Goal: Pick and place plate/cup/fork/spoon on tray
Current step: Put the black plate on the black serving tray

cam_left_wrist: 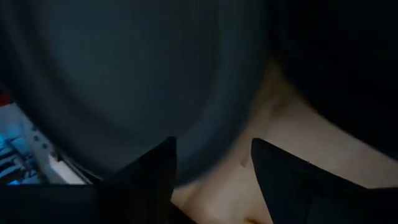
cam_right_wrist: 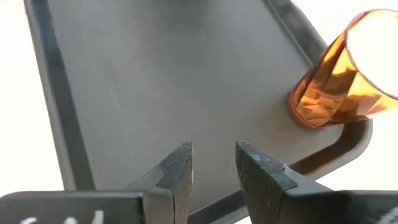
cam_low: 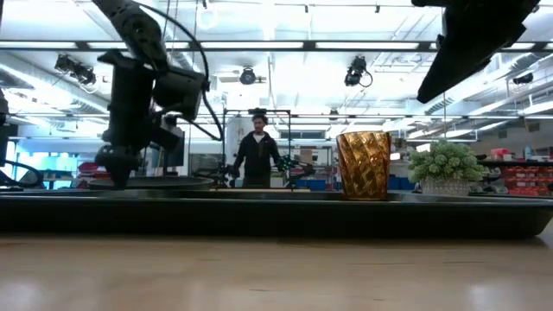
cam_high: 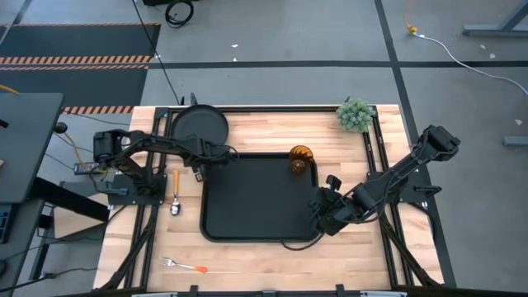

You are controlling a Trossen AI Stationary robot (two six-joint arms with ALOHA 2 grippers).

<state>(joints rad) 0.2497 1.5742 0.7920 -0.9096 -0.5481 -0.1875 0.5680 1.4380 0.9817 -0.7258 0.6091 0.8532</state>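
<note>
The round black plate [cam_high: 200, 125] lies flat on the wood at the table's far left, beside the tray's far left corner. My left gripper [cam_high: 205, 150] is open at the plate's near rim [cam_left_wrist: 217, 137], one finger over the plate and one over the wood. The black tray [cam_high: 260, 198] lies mid-table. The amber cup [cam_high: 301, 158] stands upright in its far right corner. My right gripper [cam_right_wrist: 213, 168] hovers over the tray's near right part, narrowly open and empty. The spoon [cam_high: 175, 202] and the fork [cam_high: 183, 265] lie on the wood left of the tray. My left gripper comes at the plate's near rim [cam_left_wrist: 214, 152] from above, pointing down, with its fingers [cam_left_wrist: 155, 174] on either side of the rim. I cannot tell whether they touch it. The plate lies flat on the table.
A fuzzy green plant ball [cam_high: 355, 115] stands at the far right of the table. A cable [cam_high: 297, 244] runs along the tray's near edge. A person [cam_low: 257, 147] stands in the room beyond the table. Bare wood lies near the table's front edge.
</note>
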